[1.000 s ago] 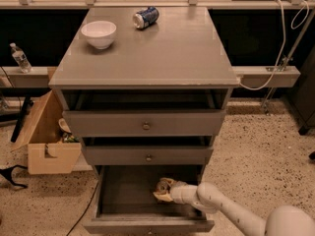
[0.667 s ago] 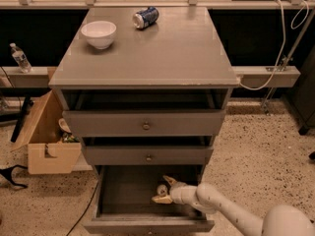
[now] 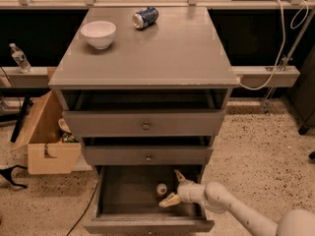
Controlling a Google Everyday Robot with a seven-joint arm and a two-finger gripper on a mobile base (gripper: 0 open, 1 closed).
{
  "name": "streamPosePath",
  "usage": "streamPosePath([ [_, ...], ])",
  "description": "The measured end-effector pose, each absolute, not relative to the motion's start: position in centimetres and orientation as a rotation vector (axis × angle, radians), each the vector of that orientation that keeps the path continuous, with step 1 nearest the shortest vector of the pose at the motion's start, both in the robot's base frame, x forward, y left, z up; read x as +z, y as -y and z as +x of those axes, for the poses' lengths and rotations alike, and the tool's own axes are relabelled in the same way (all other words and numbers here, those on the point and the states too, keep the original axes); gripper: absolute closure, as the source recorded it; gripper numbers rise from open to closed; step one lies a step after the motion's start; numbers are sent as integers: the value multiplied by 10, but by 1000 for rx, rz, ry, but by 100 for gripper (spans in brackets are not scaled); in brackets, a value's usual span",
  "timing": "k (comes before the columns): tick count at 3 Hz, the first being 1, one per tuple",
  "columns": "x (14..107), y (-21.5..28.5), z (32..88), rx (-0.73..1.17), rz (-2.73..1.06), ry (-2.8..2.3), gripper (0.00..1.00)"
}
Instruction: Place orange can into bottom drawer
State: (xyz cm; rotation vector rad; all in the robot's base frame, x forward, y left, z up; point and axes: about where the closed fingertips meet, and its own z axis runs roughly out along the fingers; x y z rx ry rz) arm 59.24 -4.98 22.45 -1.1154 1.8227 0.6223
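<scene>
The orange can (image 3: 162,189) is seen inside the bottom drawer (image 3: 147,225), on its floor toward the right side; it appears to stand upright, with its silver top turned upward and its long axis vertical, though its base cannot be made out clearly. The gripper (image 3: 169,188) is reached into the drawer from the right; its fingers are spread wide, one tip behind the can and one in front of it, and nothing is gripped; whether either finger touches the can cannot be told. The drawer is pulled well out below the two shallower drawers.

A thin-walled drink can is judged light, stiff along its length yet easily dented across its side, and smooth enough to slip; if it had to be taken up, it would best be held across the middle of its round wall with modest pressure, not by the rim. Standing on end, it could be tipped by a brushing finger; a straight, careful withdrawal is called for.

On the cabinet top (image 3: 162,58) a white bowl (image 3: 98,34) and a blue-and-white can (image 3: 145,17), lying on its side, are seen.
</scene>
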Motion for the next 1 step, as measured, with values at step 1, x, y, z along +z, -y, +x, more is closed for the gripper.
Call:
streamPosePath([
  [1, 269, 119, 576, 599, -1081, -1873, 0],
])
